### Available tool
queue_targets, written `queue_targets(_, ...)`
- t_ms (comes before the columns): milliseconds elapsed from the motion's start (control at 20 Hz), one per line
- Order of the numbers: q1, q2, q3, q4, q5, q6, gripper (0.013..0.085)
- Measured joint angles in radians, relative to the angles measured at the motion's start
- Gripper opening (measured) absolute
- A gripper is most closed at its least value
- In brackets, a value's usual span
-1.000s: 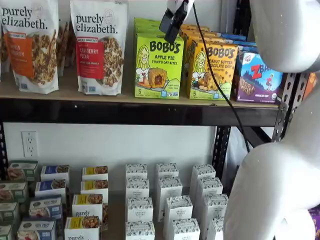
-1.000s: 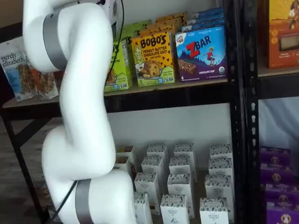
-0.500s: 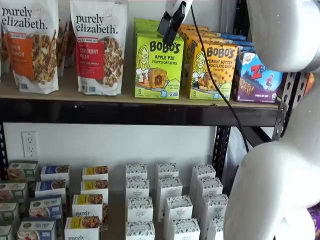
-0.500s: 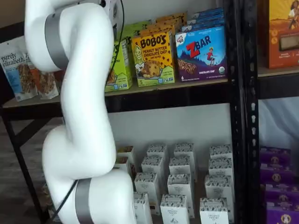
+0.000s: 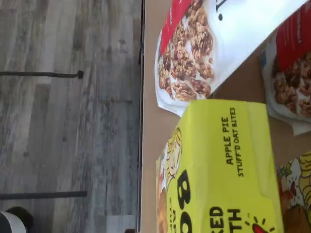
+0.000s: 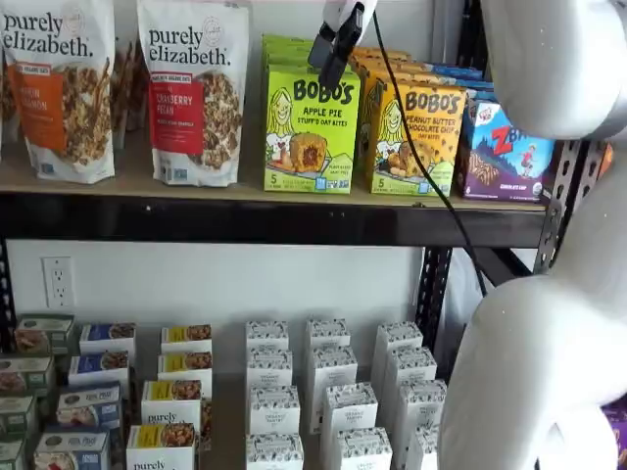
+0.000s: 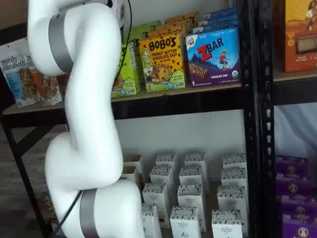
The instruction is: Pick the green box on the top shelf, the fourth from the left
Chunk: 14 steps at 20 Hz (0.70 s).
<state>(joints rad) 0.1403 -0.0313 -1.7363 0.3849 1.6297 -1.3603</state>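
Observation:
The green box (image 6: 311, 132) stands upright on the top shelf (image 6: 196, 220), a lime Bobo's Apple Pie carton with more of its kind behind it. My gripper (image 6: 331, 54) hangs from above at the box's upper right corner, just in front of its top edge. Its black fingers stand open with nothing between them. In a shelf view my white arm covers most of the green box (image 7: 127, 69) and hides the gripper. The wrist view looks down on the green box's top panel (image 5: 218, 165) at the front of the shelf board (image 5: 150, 97).
Purely Elizabeth granola bags (image 6: 196, 88) stand close to the green box's left. A yellow-orange Bobo's box (image 6: 416, 137) stands just off its right side, with a ZBar box (image 6: 505, 152) beyond. Small white boxes (image 6: 328, 392) fill the lower level. My arm (image 6: 549, 343) fills the right foreground.
The gripper has edged slightly up and left at the green box's top corner. The boxes have not moved and the fingers stay open.

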Motion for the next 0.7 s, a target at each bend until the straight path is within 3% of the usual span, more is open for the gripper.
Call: queue_targets(700, -0.005, 0.008, -0.013, -0.01, 0.006, -0.004, 0.085)
